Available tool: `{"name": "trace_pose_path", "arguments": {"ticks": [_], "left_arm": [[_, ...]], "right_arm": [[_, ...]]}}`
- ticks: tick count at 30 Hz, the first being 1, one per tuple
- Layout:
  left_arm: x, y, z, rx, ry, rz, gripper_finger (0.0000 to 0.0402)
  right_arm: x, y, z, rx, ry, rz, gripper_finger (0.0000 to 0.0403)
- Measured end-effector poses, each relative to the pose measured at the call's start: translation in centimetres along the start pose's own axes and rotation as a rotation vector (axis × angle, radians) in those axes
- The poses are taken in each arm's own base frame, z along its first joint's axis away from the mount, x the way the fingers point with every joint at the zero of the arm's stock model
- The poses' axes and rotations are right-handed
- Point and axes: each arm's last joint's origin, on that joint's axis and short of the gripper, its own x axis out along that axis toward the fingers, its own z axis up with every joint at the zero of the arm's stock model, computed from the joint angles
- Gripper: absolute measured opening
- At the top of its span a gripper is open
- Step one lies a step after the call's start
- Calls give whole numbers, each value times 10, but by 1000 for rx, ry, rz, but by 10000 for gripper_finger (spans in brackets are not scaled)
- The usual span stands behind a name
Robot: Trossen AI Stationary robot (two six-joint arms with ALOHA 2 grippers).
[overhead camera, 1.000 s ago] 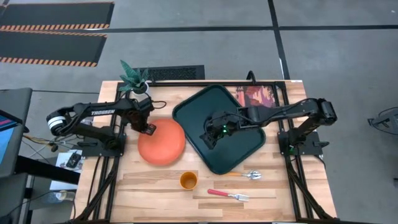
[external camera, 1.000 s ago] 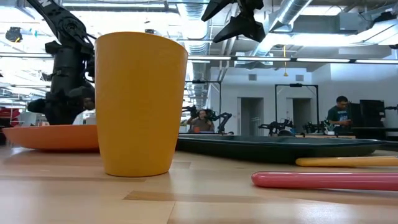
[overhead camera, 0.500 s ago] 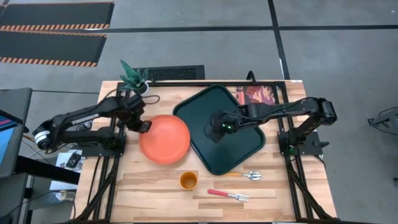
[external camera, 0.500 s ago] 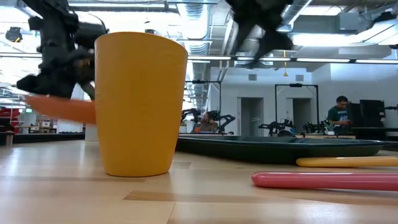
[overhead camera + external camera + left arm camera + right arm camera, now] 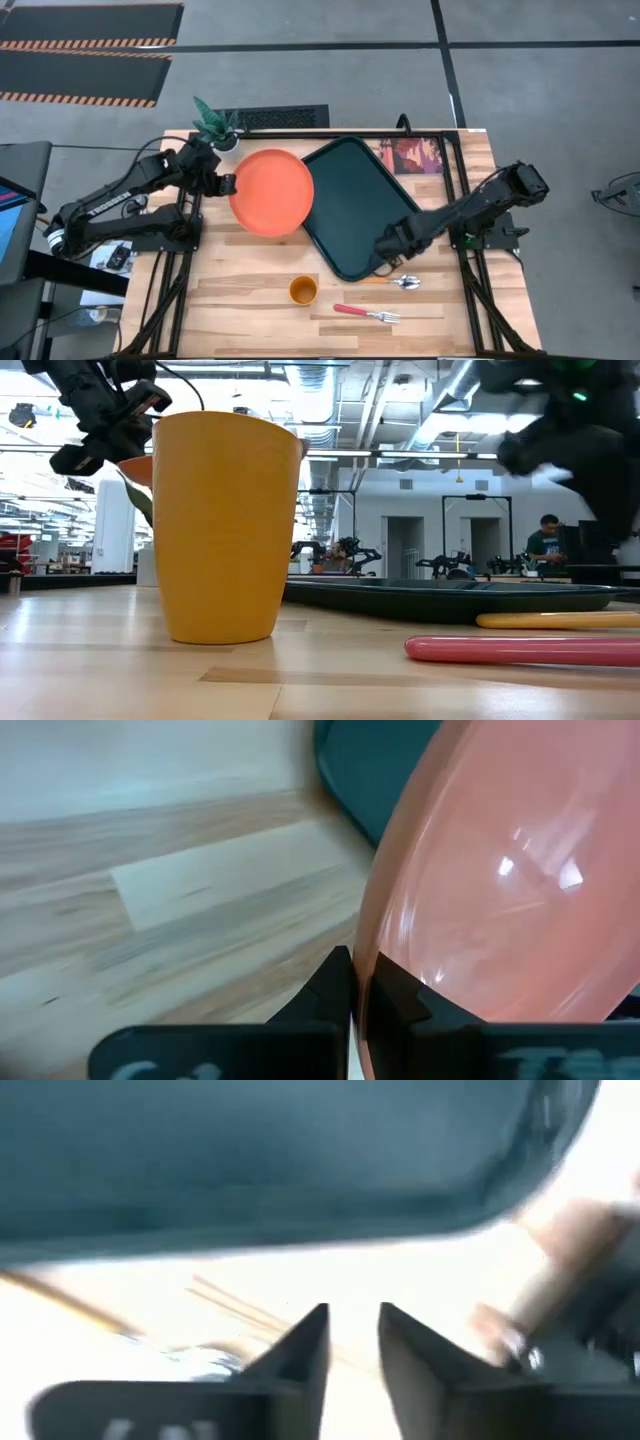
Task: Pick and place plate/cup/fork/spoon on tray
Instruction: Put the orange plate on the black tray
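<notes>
Above the table's left side, my left gripper [image 5: 226, 184] pinches the plate [image 5: 271, 192] by its rim, keeping it lifted beside the tray [image 5: 360, 205]. My right gripper [image 5: 385, 246], fingers slightly apart, reaches toward the spoon [image 5: 398, 282].

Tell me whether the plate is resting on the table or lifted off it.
Lifted. The left gripper pinches the plate by its rim, and the low view shows it raised above the table.

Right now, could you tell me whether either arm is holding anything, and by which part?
The left gripper holds the plate by its rim, jaws shut on the edge, lifted off the table. The right gripper, near the tray's front edge, holds nothing.
</notes>
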Motion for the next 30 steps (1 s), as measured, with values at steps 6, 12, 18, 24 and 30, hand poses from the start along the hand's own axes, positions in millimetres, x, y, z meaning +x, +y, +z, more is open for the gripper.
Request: {"name": "trace_pose_path", "arguments": {"ticks": [6, 12, 18, 24, 30], "left_arm": [[3, -3, 4, 7, -19, -20, 0], [8, -4, 7, 6, -3, -3, 0], [13, -7, 10, 27, 2, -7, 0], [13, -7, 11, 41, -1, -10, 0], [13, -7, 11, 47, -1, -11, 0]], "right_arm": [[22, 4, -9, 20, 2, 52, 14], [38, -6, -2, 64, 26, 13, 24], [58, -20, 10, 126, 20, -31, 7], [63, -35, 27, 197, 14, -112, 31], [64, -48, 52, 255, -23, -136, 24]]}}
